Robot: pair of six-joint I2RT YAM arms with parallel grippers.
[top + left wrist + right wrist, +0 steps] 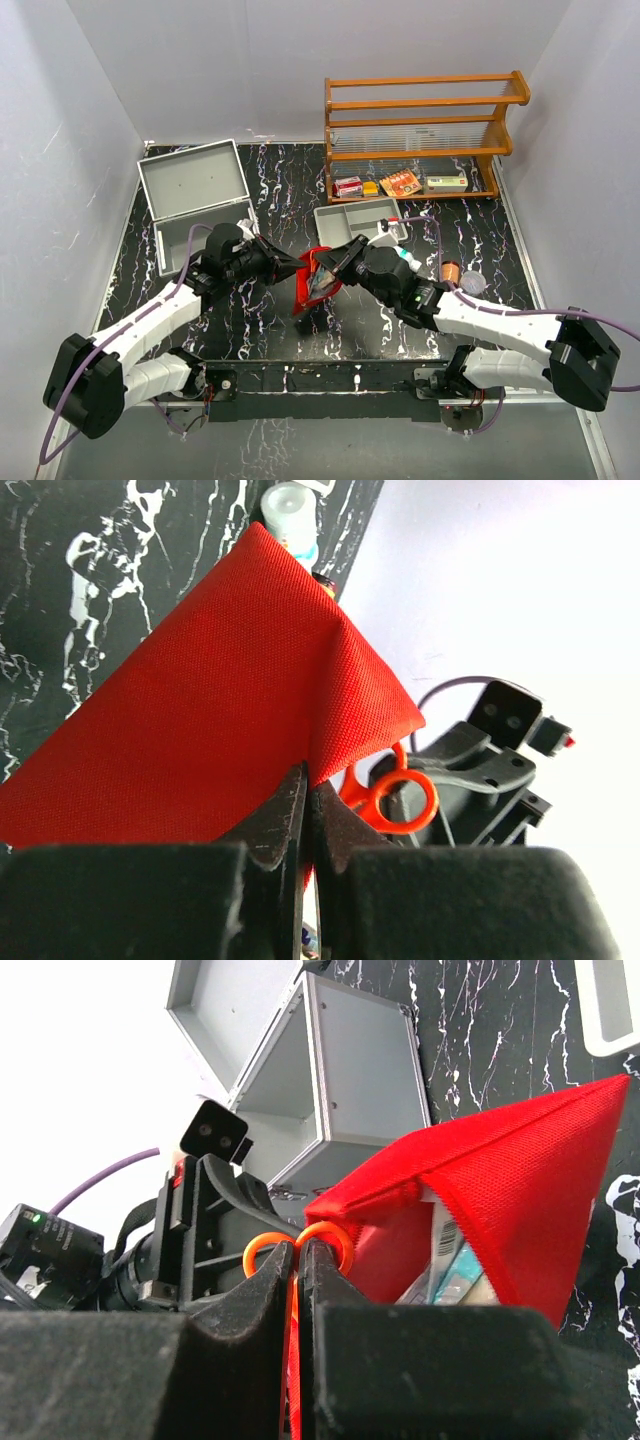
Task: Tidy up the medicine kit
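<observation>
The medicine kit (195, 200), a silver-grey metal case, stands open at the back left with its lid up; the right wrist view also catches the case (350, 1070). A red fabric pouch (315, 280) hangs above the table's middle between both arms. My left gripper (298, 268) is shut on a fold of the pouch's cloth (200, 710). My right gripper (335, 262) is shut on a pair of orange-handled scissors, which also show in the left wrist view (434, 800). The pouch's mouth (520, 1180) gapes, with packets (455, 1260) inside.
A grey divided tray (357, 218) lies behind the pouch. A wooden shelf (420, 130) at the back right holds small boxes. A white bottle (400, 245), a copper roll (451, 271) and a small clear cup (472, 282) sit right of the pouch.
</observation>
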